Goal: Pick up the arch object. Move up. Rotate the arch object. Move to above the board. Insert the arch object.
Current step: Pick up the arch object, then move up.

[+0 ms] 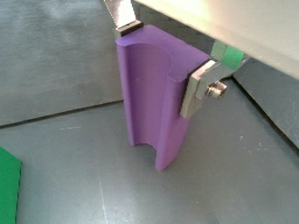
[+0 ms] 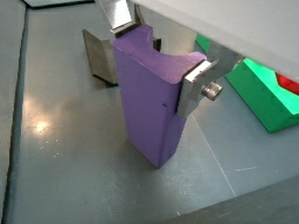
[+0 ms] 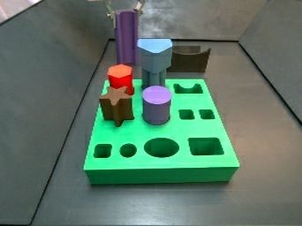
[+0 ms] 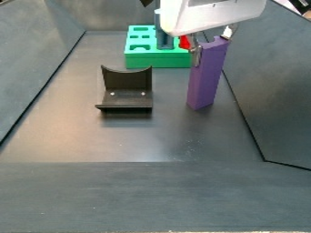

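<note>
The arch object (image 1: 158, 105) is a tall lilac-purple block with a curved notch in its top end. It stands upright with its base at the grey floor in both wrist views (image 2: 152, 105). My gripper (image 1: 158, 54) is shut on its upper end, one silver finger (image 1: 197, 89) on each narrow side; it also shows in a wrist view (image 2: 158, 51). In a side view the arch object (image 4: 205, 77) stands in front of the green board (image 4: 148, 56), not over it, under my gripper (image 4: 209, 36). In a side view it rises behind the board (image 3: 177, 132), with the arch object (image 3: 125, 40) below my gripper (image 3: 127, 11).
The dark fixture (image 4: 124, 89) stands on the floor beside the arch object, and shows too in a wrist view (image 2: 100, 57). On the board stand a red hexagon (image 3: 119, 77), a brown star (image 3: 113, 106), a short purple cylinder (image 3: 157, 104) and a grey-blue piece (image 3: 154, 57). Grey walls enclose the floor.
</note>
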Controlling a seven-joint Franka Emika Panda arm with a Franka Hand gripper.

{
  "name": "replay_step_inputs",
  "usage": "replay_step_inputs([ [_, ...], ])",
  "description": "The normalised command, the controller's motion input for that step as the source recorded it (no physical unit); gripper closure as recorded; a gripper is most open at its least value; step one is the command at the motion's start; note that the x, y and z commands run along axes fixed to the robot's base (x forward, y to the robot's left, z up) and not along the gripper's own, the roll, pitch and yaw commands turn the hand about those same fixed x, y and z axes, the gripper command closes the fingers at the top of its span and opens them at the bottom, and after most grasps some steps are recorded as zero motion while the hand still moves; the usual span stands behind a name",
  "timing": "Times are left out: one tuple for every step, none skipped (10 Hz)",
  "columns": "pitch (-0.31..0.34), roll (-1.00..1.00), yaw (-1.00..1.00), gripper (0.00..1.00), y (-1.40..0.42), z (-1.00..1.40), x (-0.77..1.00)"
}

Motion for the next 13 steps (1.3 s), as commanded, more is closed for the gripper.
replay_step_inputs([
  [0.0, 0.0, 0.0, 1.0, 0.0, 0.0, 0.0],
  [0.0, 0.0, 0.0, 1.0, 0.0, 0.0, 0.0],
  [0.0, 0.0, 0.0, 1.0, 0.0, 0.0, 0.0],
  [0.0, 0.0, 0.0, 1.0, 0.0, 0.0, 0.0],
  [0.0, 0.0, 0.0, 1.0, 0.0, 0.0, 0.0],
  [0.0, 0.0, 0.0, 1.0, 0.0, 0.0, 0.0],
  [0.0, 0.0, 0.0, 1.0, 0.0, 0.0, 0.0],
  [0.0, 0.0, 0.0, 1.0, 0.0, 0.0, 0.0],
  [0.0, 0.0, 0.0, 1.0, 0.0, 0.0, 0.0],
  [0.0, 0.0, 0.0, 1.0, 0.0, 0.0, 0.0],
  [0.0, 0.0, 0.0, 1.0, 0.0, 0.83, 0.0],
  [0.023, 0.0, -0.01, 1.0, 0.01, 0.78, 0.02],
  [0.056, 0.0, -0.01, 1.0, 0.01, 0.62, 0.01],
])
